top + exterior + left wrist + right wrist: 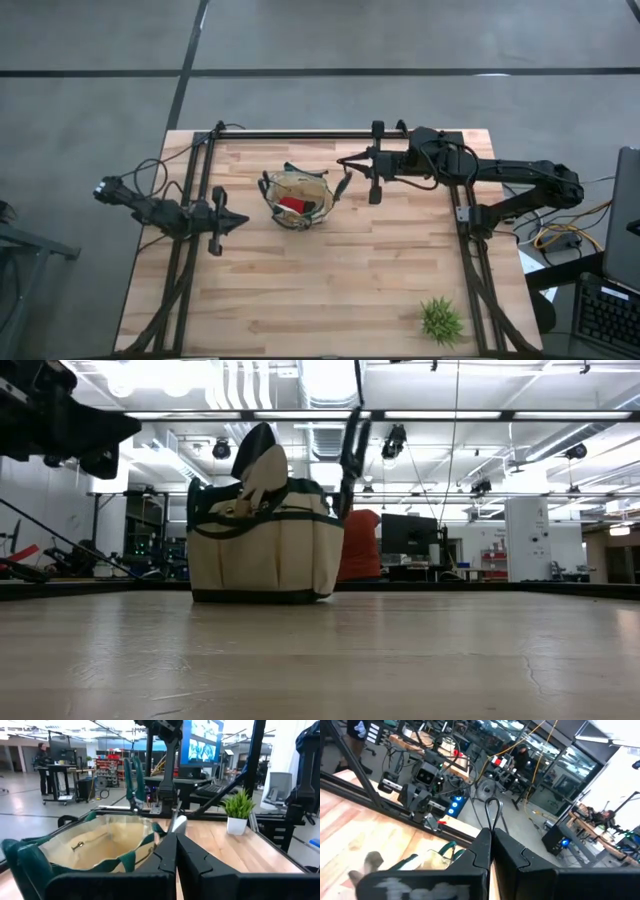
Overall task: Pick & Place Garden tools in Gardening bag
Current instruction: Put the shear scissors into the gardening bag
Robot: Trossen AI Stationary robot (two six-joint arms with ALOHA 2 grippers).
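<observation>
Light: bright, even, cast by ceiling strips | Glare: seen on the table (pixel 400 660) near the low camera | Blur: right wrist foreground smeared | Shadows: faint

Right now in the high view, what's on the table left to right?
Left tool → gardening bag, a red item inside it → right tool → green spiky plant, off by the table's near right corner.

The right gripper (pixel 490 851), fingers pressed together, hangs over the wooden table (pixel 350 827) with the gardening bag's (pixel 437 855) green-trimmed rim just below, cluttered workbenches beyond.
</observation>
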